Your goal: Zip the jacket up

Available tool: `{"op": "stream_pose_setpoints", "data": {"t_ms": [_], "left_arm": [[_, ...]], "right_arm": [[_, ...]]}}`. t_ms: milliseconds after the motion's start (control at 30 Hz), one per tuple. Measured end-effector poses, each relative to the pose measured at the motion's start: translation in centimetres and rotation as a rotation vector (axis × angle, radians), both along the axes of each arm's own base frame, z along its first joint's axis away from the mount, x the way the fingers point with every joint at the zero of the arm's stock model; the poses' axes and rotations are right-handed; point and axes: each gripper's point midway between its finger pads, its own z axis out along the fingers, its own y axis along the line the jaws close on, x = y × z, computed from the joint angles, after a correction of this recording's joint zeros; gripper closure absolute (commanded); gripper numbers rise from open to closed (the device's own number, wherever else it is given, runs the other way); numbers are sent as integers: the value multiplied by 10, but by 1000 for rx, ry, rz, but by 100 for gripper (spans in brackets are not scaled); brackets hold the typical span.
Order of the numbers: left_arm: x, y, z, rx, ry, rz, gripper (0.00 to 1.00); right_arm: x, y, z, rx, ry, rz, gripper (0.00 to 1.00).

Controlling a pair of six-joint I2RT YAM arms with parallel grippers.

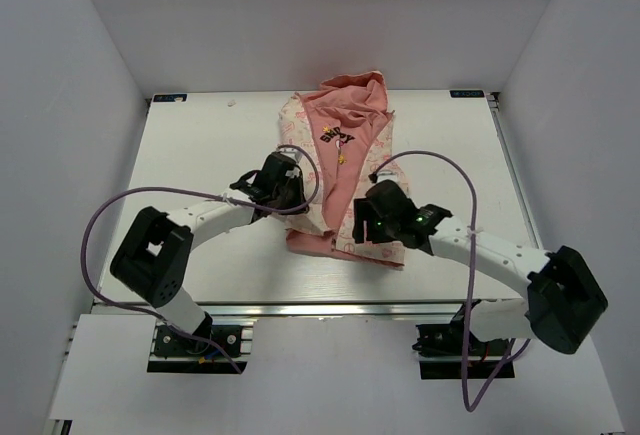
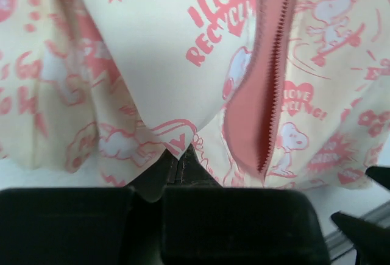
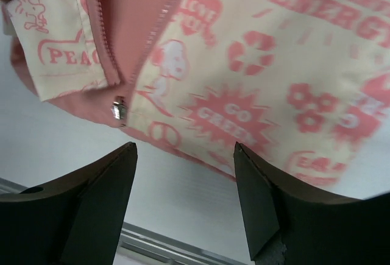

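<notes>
The jacket (image 1: 345, 155) lies on the table, hood at the far end, front open and salmon-pink lining showing. My left gripper (image 1: 288, 193) is on the jacket's left front panel. In the left wrist view its jaws (image 2: 183, 158) are pressed together with a cream printed fold (image 2: 164, 94) draped over their tips; the pink zipper teeth (image 2: 277, 64) run unjoined to the right. My right gripper (image 1: 368, 217) is at the hem on the right panel. In the right wrist view it (image 3: 186, 149) is open and empty above bare table, just short of the hem (image 3: 201, 155). The metal zipper slider (image 3: 119, 110) sits at the hem's left.
The white table (image 1: 200, 155) has a metal rail (image 3: 170, 243) at its near edge, close under the right gripper. White walls enclose the left, right and far sides. Purple cables (image 1: 440, 160) loop over both arms.
</notes>
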Motion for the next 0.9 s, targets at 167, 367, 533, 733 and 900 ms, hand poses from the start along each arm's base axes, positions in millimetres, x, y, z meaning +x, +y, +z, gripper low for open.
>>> {"op": "stream_pose_setpoints", "data": {"t_ms": [167, 367, 533, 733, 900], "left_arm": [[-6, 23, -9, 70, 15, 89, 100], [-15, 43, -26, 141, 51, 146, 100], [-21, 50, -28, 153, 49, 159, 100], [-23, 51, -26, 150, 41, 155, 100], [-24, 50, -25, 143, 35, 140, 100]], "right_arm": [[-1, 34, -14, -42, 55, -62, 29], [6, 44, -53, -149, 129, -202, 34], [9, 47, -64, -170, 143, -257, 57], [10, 47, -59, -165, 127, -284, 74], [7, 40, -41, -154, 107, -282, 72]]}}
